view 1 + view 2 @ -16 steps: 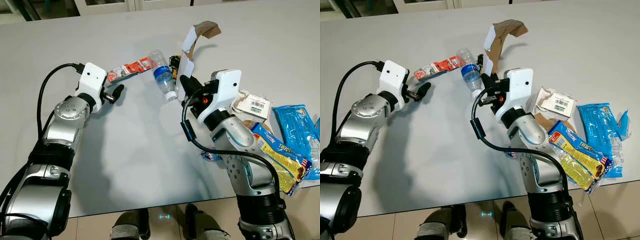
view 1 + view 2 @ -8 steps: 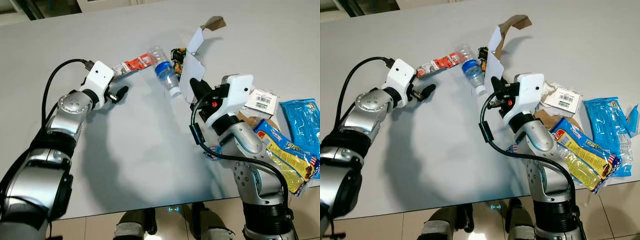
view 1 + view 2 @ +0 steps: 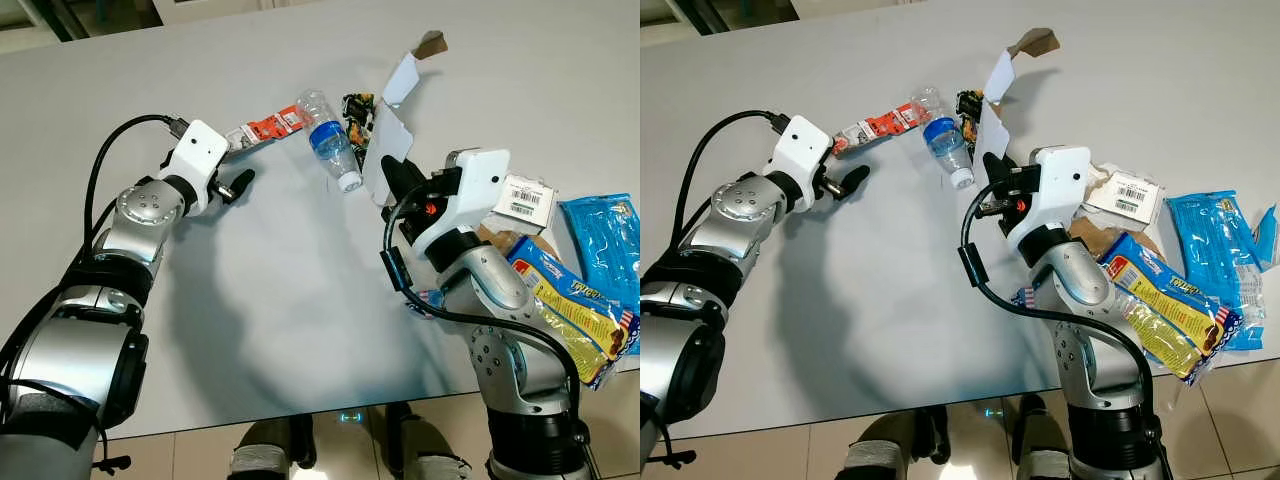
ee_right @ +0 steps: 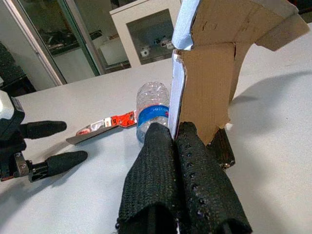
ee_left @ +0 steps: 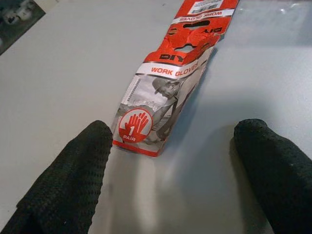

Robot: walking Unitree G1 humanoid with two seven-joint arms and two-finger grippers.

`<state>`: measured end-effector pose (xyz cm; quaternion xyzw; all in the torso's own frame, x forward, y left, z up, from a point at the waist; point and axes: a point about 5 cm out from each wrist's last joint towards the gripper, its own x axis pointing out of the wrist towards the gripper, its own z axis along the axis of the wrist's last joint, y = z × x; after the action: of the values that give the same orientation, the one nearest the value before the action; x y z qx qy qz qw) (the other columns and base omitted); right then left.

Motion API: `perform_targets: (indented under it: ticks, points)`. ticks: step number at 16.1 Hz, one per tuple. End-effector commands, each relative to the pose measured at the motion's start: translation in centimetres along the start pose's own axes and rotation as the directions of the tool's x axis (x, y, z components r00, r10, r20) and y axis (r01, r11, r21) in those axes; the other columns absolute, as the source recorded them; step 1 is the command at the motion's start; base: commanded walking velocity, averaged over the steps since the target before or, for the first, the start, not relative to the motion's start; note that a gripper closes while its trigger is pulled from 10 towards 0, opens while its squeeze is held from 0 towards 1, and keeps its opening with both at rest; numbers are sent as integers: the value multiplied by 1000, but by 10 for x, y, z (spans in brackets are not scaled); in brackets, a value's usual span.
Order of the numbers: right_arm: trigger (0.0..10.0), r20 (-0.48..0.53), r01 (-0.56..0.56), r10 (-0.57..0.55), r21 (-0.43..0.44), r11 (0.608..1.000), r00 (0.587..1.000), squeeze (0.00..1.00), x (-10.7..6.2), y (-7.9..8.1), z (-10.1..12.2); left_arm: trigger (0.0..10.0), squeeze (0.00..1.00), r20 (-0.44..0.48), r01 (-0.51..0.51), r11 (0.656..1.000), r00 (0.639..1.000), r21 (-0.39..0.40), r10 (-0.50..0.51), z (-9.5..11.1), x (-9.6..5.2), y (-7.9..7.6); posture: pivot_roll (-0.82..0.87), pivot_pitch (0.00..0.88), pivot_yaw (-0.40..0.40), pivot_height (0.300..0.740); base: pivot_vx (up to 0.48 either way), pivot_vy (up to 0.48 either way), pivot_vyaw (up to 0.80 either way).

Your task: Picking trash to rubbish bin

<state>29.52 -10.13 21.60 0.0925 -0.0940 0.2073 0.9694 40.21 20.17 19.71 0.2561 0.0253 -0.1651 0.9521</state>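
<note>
Right gripper (image 4: 176, 146) jaws pinching cardboard piece (image 4: 214, 73), raised above desk (image 3: 280, 300). Left gripper (image 5: 180, 161) jaws spread, glove packet (image 5: 168, 87) just ahead at 12 o'clock. Bottle (image 3: 328, 150) lying between both.

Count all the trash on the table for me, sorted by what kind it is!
Plastic bottle: 1
Cardboard pieces: 2, the torn strip and the labelled piece
Work gloves packet: 1
Snack wrappers: 4, dark, yellow, blue, small blue-and-red
Total: 8
</note>
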Motion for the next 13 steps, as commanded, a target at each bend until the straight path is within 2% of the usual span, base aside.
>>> perform_targets:
  ticks: [1,6,13]
  points:
    - [10000,-1,-5,5,10,1000,1000,0,-4,5,1,0,0,-86,11,1000,996,-9,-12,-20,-2,-9,-122,328,142,740,0,0,0]
    - [10000,-9,4,-4,11,1000,1000,0,-6,4,1,0,0,-67,-3,1000,998,-17,2,-17,2,-15,-129,337,144,740,0,0,0]
    - [10000,-15,7,-7,10,1000,1000,0,-8,5,1,0,0,-50,-52,997,998,-51,49,-16,1,-11,-144,337,142,740,0,0,0]
